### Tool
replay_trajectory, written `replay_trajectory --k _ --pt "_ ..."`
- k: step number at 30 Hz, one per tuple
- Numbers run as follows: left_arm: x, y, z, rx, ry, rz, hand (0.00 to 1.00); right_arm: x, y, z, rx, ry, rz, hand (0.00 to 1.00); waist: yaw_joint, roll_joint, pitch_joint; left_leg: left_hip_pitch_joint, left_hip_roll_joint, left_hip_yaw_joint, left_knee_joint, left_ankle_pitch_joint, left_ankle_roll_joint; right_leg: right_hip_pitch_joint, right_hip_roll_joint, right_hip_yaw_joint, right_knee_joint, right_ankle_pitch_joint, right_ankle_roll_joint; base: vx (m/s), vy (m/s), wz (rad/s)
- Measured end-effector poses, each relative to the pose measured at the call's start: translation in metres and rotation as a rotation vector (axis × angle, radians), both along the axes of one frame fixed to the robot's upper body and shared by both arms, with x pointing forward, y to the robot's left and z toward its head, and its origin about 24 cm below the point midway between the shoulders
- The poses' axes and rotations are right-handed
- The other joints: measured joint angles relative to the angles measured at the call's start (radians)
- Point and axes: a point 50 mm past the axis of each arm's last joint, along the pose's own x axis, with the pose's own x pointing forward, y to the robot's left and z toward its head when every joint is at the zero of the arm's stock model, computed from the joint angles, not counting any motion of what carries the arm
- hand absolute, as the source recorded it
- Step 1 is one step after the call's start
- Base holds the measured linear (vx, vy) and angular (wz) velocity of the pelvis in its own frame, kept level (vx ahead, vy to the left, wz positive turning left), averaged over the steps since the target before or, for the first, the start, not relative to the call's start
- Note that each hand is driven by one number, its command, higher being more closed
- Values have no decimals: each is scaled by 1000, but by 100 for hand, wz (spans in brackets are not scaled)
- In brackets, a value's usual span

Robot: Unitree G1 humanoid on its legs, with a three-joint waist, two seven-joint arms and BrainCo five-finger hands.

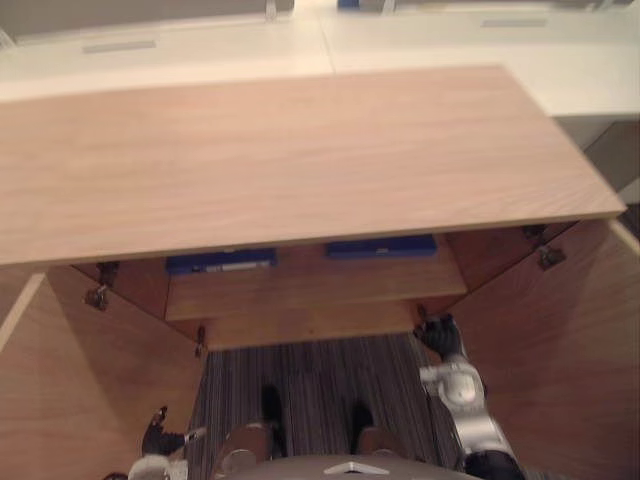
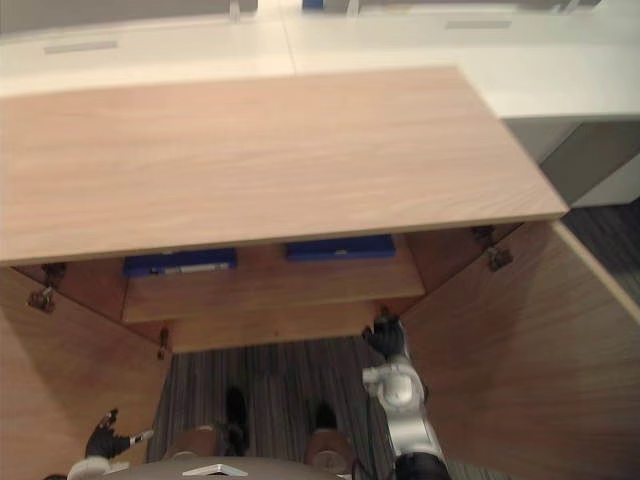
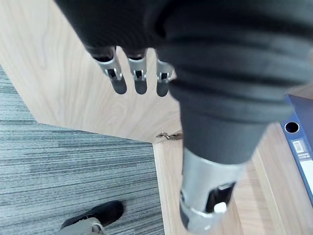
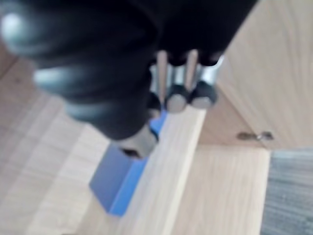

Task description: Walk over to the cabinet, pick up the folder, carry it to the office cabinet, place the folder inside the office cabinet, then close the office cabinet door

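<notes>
- Office cabinet (image 1: 300,160) right in front of me and below, its broad wooden top taking up most of what I see from my head.
- Both of its doors stand open towards me: the left door (image 1: 80,400) on my left, the right door (image 1: 560,340) on my right, with striped grey carpet (image 1: 310,370) between them.
- Inside, under the top's front edge, a wooden shelf (image 1: 310,285) carries two folders lying flat, side by side and a little apart.
- The left blue folder (image 1: 220,262) lies towards the shelf's left end and the right blue folder (image 1: 382,246) towards its right. Only their front strips show under the top. I cannot tell which one is the task's.
- My right hand (image 1: 440,335) is down at the right front corner of the cabinet's lower board, close beside the right door.
- In my right wrist view its fingers (image 4: 177,100) are curled closed, side by side, and hold nothing. Their dark tips lie over the shelf's front edge, perhaps touching it, though that is too blurred to be sure. The right blue folder lies on the shelf just past them.
- My left hand (image 1: 160,438) hangs low beside the left door, well away from the shelf. Its fingers (image 3: 139,81) are relaxed and empty.
- Pale worktops (image 1: 450,50) stand behind the cabinet.
</notes>
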Motion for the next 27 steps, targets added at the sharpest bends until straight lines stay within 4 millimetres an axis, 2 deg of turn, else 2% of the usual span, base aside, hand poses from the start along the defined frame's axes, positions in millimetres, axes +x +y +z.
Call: replay_trajectory --k 1,3,6,10,13,17,19,21,22,23,25,27 --pt "5 0 1 -1 -17 0 0 7 0 6 -16 -23 13 100 0 6 5 -30 0 -6 18 -3 4 -25 -1 -1 13 5 0 -130 36 25" --pt "22 -1 7 -4 -82 6 0 35 -1 38 -92 -127 76 100 10 32 49 -112 6 -12 59 -4 6 -102 -1 -3 55 14 7 -106 7 15" --pt "32 0 13 -10 -132 28 0 55 -1 67 -157 -214 123 100 25 57 80 -190 14 -32 88 5 -2 -175 3 -14 86 18 19 -30 -44 8" --pt "51 9 24 8 -209 43 0 75 2 90 -197 -284 134 100 36 59 132 -281 28 -63 135 19 4 -268 3 -45 170 3 32 -17 -71 17" --pt "73 11 37 14 -298 51 0 87 0 109 -279 -326 144 100 46 61 174 -363 30 -84 167 26 3 -359 -2 -59 249 -27 23 -45 -81 20" --pt "91 9 52 9 -393 47 0 95 2 124 -300 -378 134 100 57 61 196 -452 28 -93 211 27 2 -465 -17 -61 348 -65 14 -56 -64 14" --pt "112 5 67 1 -470 43 0 99 3 134 -305 -416 125 100 61 62 204 -497 31 -99 234 26 0 -512 -19 -65 384 -77 9 -63 -71 14" --pt "138 -20 100 -21 -641 -49 0 104 8 146 -304 -455 123 100 63 66 221 -545 30 -120 257 31 -6 -553 -25 -82 425 -90 2 -76 -71 21" --pt "143 -29 107 -33 -681 -89 0 105 9 148 -306 -466 113 100 63 65 225 -553 29 -121 257 33 -7 -563 -27 -83 434 -93 1 -71 -61 19" --pt "148 -48 117 -66 -736 -142 0 106 10 151 -309 -475 102 100 64 65 230 -562 26 -121 259 36 -9 -578 -33 -84 447 -99 -2 -59 -54 12" --pt "147 -62 114 -118 -754 -146 0 109 14 155 -313 -490 109 100 66 66 232 -576 25 -120 256 38 -8 -597 -36 -84 462 -104 -3 -57 -63 6" --pt "127 -65 82 -211 -606 -97 0 112 13 162 -331 -497 93 100 75 66 235 -591 28 -118 255 40 -7 -616 -37 -86 470 -110 -6 -15 -51 2"
